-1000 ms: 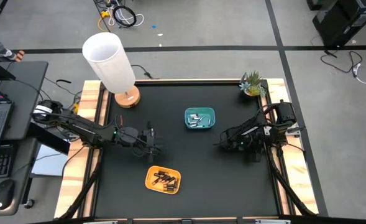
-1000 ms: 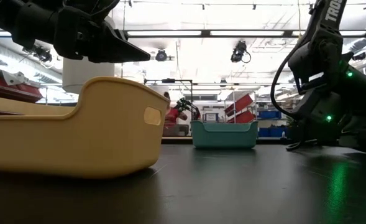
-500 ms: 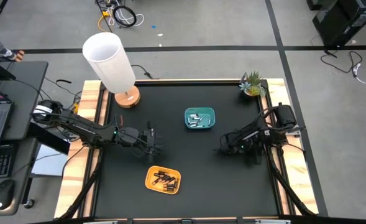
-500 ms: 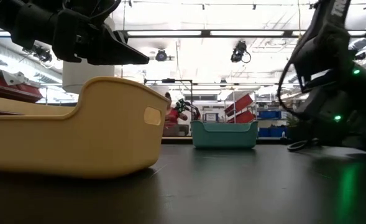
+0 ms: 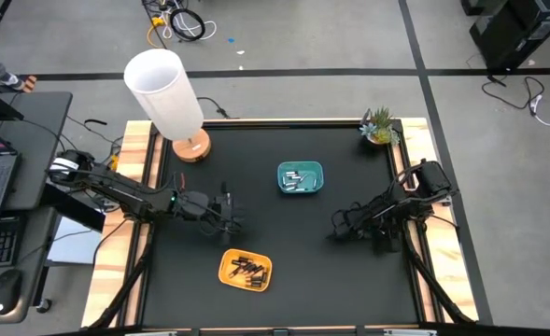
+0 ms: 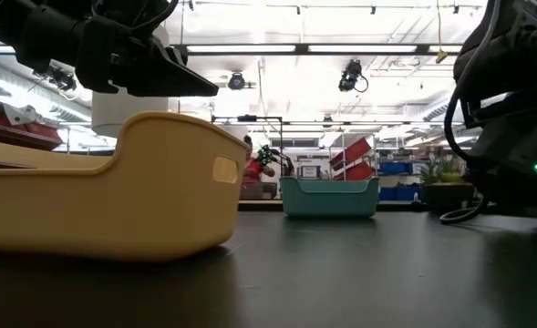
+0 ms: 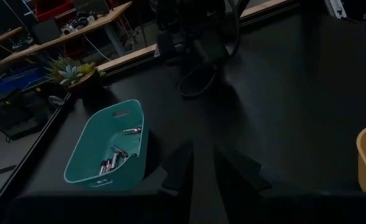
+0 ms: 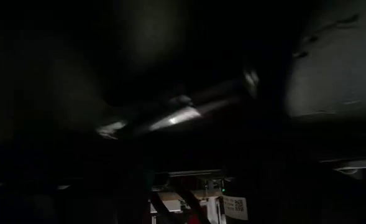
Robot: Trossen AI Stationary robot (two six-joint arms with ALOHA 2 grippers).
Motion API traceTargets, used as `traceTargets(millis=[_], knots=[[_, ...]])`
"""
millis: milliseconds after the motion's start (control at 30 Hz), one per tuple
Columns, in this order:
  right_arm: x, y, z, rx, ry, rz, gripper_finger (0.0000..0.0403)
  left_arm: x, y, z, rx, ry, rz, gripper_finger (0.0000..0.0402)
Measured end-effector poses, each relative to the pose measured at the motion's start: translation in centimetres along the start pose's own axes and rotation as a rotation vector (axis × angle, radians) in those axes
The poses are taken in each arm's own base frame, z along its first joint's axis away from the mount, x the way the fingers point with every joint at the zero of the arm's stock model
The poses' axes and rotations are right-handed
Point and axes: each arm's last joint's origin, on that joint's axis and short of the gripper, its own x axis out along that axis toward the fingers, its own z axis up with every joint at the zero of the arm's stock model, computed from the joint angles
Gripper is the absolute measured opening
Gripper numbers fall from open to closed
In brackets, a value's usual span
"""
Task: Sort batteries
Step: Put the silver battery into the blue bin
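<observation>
Looking straight down in the high view, you have the black table (image 5: 284,280) with 2 trays on it. The teal tray (image 5: 300,177) sits just above table centre, toward 12 o'clock, holding a few pale batteries (image 5: 296,178). The yellow tray (image 5: 245,269) lies toward 7 o'clock near the front edge, with dark batteries (image 5: 246,271) inside. Your left gripper (image 5: 232,216) hangs at 9 o'clock of centre, just above the yellow tray and apart from it. Your right gripper (image 5: 338,229) is low at 3 o'clock, near the table's right edge, arm folded. A white lamp (image 5: 165,93) stands at the 11 o'clock corner, a small plant (image 5: 379,124) at the 1 o'clock corner.

Low view: yellow tray fills the near left, teal tray stands farther back at centre. Left gripper (image 6: 181,80) is raised above the yellow tray's rim, not touching. Right arm is a dark mass at 3 o'clock.

Left wrist view: the 2 fingers (image 7: 178,169) stand narrowly parted with bare table between them, nothing gripped. Teal tray with several batteries lies ahead; yellow tray's rim shows at the edge.

Right wrist view: almost all dark. You cannot tell how its fingers stand or whether anything is held.
</observation>
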Motion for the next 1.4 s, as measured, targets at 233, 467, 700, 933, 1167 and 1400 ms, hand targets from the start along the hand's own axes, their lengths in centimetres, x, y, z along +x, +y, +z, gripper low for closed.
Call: traceTargets(millis=[233, 467, 700, 933, 1167, 1400], knots=[[-0.6, 0.2, 0.2, 0.011, -0.009, -0.001, 0.0236, -0.1, -0.2, 0.1, 0.005, -0.002, -0.007, 0.0078], [-3.3, 0.9, 1.1, -0.024, -0.120, -0.039, 0.0229, -0.1, -0.2, 0.0, 0.009, 0.005, -0.008, 0.0078], [-6.2, 1.4, -0.1, 0.123, -0.256, -0.070, 0.0228, -0.1, -0.2, 0.0, 0.009, 0.006, -0.009, 0.0078], [-10.2, 2.4, -5.2, 0.368, -0.442, 0.013, 0.0228, -0.1, -0.2, 0.0, 0.008, 0.006, -0.008, 0.0078], [-10.2, 4.4, -8.3, 0.777, -0.720, 0.275, 0.0228, -0.1, -0.2, 0.0, 0.009, 0.007, -0.010, 0.0078], [-5.8, 5.0, -8.5, 1.215, -0.699, 0.251, 0.0225, -0.1, -0.4, 0.1, 0.007, -0.001, -0.017, 0.0078]])
